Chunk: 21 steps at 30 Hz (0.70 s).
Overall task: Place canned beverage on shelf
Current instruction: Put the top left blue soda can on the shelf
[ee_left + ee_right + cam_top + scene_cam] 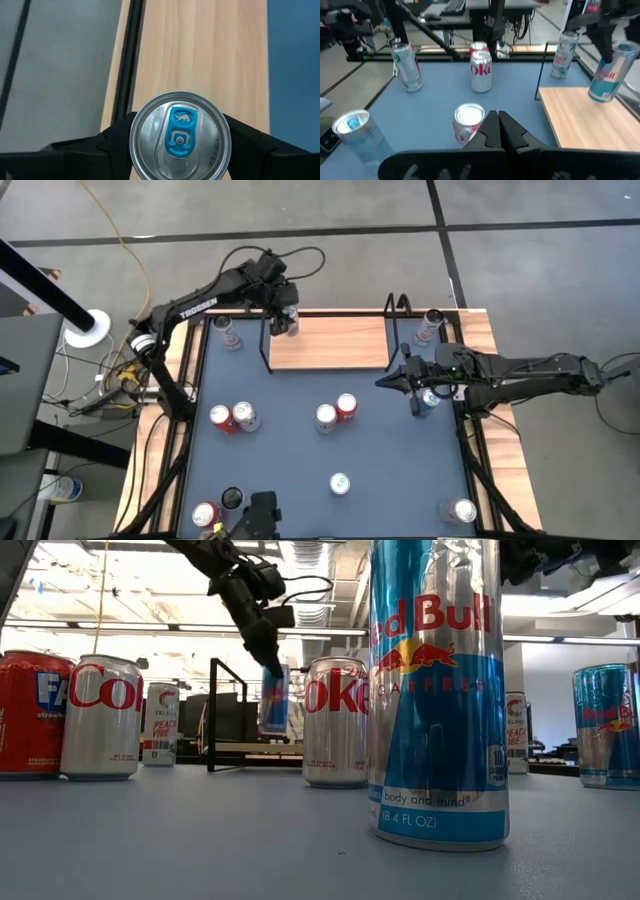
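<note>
- Overhead, the left gripper (284, 319) is closed around a blue can (291, 324), held at the shelf's (330, 343) 10 o'clock corner, just above the board.
- Right gripper (385, 381), fingers pressed together and empty, waits at the shelf's 4 o'clock, over the table (300, 470).

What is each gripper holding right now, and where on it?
The left gripper holds a slim blue-and-silver can by its upper sides, over the light-wood shelf. The right gripper holds nothing.

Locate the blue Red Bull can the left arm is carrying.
In the high view it's in the left gripper, the blue can held above the shelf's left end, beside its black wire frame.
</note>
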{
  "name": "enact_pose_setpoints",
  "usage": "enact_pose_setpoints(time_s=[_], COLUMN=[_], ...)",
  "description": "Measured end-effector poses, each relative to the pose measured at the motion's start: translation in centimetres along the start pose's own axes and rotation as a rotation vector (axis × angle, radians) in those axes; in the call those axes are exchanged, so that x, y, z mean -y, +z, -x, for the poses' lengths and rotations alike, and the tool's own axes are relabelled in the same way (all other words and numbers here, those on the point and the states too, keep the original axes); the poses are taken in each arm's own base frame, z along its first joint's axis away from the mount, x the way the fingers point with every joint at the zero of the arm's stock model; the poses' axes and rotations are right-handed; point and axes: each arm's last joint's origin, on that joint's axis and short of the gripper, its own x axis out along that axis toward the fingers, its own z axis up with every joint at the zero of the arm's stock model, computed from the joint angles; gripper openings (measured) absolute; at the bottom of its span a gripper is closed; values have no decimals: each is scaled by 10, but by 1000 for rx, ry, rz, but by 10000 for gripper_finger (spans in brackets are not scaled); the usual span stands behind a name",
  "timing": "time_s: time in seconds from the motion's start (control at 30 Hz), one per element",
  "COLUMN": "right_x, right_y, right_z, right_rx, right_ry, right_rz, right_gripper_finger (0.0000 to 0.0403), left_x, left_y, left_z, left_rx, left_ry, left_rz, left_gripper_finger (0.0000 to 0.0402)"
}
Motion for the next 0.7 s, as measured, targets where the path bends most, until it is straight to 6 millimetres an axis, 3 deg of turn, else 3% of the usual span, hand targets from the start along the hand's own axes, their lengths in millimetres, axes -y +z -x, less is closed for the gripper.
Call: enact_pose_setpoints(time_s=[0.4, 0.7], right_x=[2, 3], right_y=[-8, -7], right_z=[-20, -26], right_rx=[-64, -40], right_ry=[0, 1], right_rz=[-7, -4], right_gripper_finger=[0, 0], left_x=[-25, -32], left_y=[-18, -25], left_z=[-3, -3], left_rx=[-10, 10], left_ry=[15, -15], left_rz=[50, 77], left_gripper_finger=[225, 226])
